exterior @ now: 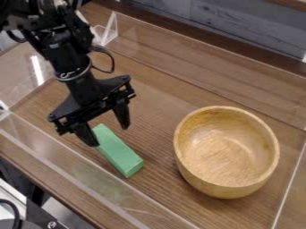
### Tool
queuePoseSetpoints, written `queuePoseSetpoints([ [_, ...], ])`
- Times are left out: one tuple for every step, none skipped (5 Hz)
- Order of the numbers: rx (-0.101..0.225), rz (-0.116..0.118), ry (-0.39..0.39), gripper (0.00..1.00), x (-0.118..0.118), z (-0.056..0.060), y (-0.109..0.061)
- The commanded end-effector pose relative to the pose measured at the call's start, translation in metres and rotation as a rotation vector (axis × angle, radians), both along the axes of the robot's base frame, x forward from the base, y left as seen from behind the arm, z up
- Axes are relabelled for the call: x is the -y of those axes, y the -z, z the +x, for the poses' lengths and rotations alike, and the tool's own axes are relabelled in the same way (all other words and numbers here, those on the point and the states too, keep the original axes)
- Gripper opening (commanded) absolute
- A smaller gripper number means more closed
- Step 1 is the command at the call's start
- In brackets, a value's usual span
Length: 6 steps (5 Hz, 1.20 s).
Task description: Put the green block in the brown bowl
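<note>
My arm (pixel 57 40) is mostly matte black, built from blocky, stacked segments with a black cable looping beside it. The gripper (pixel 102 125) is black too: a wide crossbar carrying two slim, tapering fingers (pixel 122 114).

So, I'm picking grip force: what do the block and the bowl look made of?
The green block has a matte, even colour with no shine, so it is perhaps foam or painted wood; the picture leaves that open. The bowl looks like light wood with a smooth finish, since grain streaks show inside it.
</note>
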<state>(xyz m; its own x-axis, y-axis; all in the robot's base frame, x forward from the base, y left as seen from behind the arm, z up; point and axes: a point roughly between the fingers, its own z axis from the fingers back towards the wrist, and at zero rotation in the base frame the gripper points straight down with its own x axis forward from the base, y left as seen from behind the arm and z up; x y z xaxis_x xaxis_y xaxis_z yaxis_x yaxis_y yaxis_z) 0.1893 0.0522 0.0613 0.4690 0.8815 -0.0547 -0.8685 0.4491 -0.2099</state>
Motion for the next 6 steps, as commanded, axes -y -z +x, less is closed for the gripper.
queuePoseSetpoints([
  [0.032, 0.01, -0.036, 1.0, -0.0047, 0.0066, -0.0044],
  [0.033, 0.008, -0.053, 1.0, -0.0044, 0.0071, -0.0026],
  [0.032, 0.007, -0.068, 1.0, -0.0041, 0.0074, -0.0011],
  [0.03, 0.007, -0.081, 1.0, -0.0038, 0.0076, 0.0007],
  [0.028, 0.006, -0.092, 1.0, -0.0032, 0.0089, 0.0017],
  [0.026, 0.005, -0.103, 1.0, -0.0024, 0.0102, 0.0034],
])
